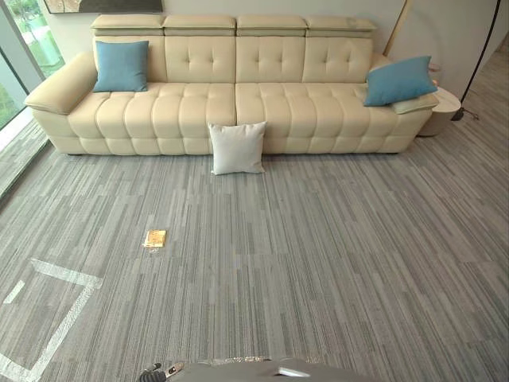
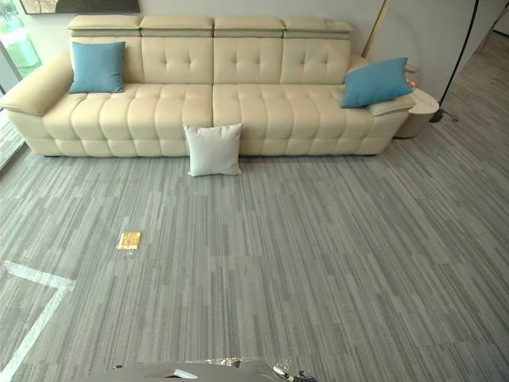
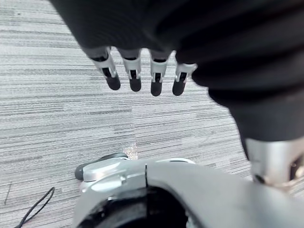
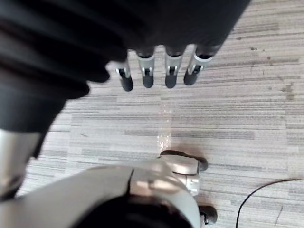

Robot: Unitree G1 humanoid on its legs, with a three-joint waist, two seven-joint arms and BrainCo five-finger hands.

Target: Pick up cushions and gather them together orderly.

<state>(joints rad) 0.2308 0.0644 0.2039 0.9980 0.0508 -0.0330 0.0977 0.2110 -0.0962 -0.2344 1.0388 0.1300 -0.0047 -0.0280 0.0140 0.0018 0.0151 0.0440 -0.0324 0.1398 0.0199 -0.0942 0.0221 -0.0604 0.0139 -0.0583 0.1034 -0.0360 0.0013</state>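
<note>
The sofa [image 1: 199,103] looks smooth, faintly glossy leather, the white cushion [image 1: 237,148] matt cloth (blue cushions [image 1: 121,66] too), the carpet [image 1: 318,263] rough.

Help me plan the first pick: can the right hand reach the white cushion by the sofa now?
Probably not yet. The right hand hangs open over the carpet, while the white cushion leans on the sofa far across it; nothing blocks the way, only distance.

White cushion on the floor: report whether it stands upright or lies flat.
Upright. The white cushion stands on its lower edge on the carpet, its full face showing, leaning back against the front of the sofa.
</note>
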